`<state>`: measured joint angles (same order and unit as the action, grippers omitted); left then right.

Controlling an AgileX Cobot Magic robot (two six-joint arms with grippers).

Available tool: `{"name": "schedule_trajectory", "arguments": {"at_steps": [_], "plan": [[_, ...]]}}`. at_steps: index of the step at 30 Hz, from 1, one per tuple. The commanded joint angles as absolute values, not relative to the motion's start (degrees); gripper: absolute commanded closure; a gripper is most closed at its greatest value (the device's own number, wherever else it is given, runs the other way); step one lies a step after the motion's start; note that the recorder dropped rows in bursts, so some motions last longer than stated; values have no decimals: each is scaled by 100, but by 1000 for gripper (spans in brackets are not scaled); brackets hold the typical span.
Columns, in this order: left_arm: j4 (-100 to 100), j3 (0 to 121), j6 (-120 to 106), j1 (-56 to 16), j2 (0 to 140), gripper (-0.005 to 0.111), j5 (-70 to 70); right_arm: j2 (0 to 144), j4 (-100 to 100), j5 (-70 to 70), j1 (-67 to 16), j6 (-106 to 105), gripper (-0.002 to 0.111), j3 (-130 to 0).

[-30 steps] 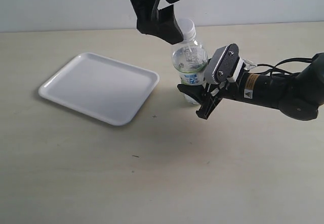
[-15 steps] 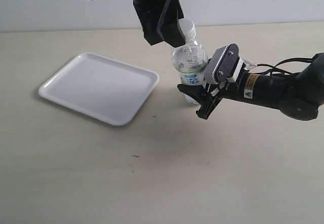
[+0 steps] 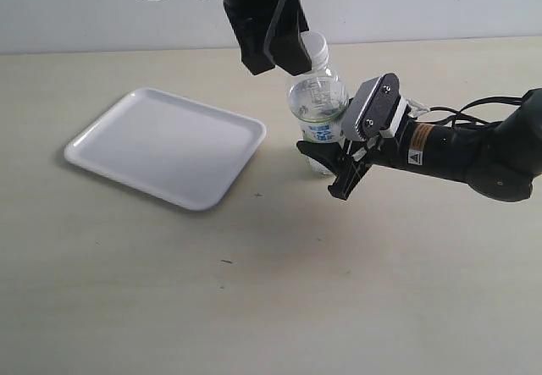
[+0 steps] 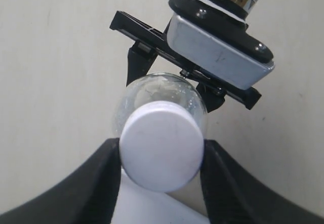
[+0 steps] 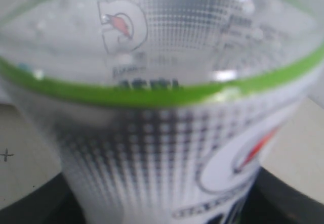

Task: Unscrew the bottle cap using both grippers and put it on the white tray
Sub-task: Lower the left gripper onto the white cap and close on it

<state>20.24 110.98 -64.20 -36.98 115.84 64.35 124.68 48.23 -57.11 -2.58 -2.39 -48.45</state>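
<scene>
You have the bottle standing straight up on the table; its long way runs up and down, and its neck points up. The bottle cap sits on the very top of the bottle, screwed on, with its flat round face looking up.

The left gripper comes down from above the bottle; its 2 black fingers touch the cap, 1 on each side, so I think it is pinching the cap. The right gripper reaches in from the side and hugs the low part of the bottle, around the label; it is closed on the bottle. The white tray lies flat, well apart from the bottle, on the left arm's side, and it has nothing on it.

I think the cap is small, light and hard; it will not squash, but it is easy to drop, so pinch it by its round side, not by its top. The bottle looks thin and a bit soft; squeeze too hard and it may dent, squeeze too little and it may spin with the cap. Hold it low, where you hold it now; then turn the cap around the bottle's up-and-down line.
</scene>
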Motion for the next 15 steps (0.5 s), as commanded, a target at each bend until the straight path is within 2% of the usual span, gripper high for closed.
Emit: {"name": "schedule_trajectory", "arguments": {"at_steps": [1,3,15], "plan": [[2222,11131,-6425,-3727,11572,103,6494,12490,4842,-5315,-266,-287,108,-4844],[2238,11131,-6425,-3727,11572,107,6494,12490,4853,-5315,-266,-289,108,-4844],[2312,11131,-5241,-3727,11572,107,6458,12490,4853,-5315,-266,-289,108,-4844]]}}
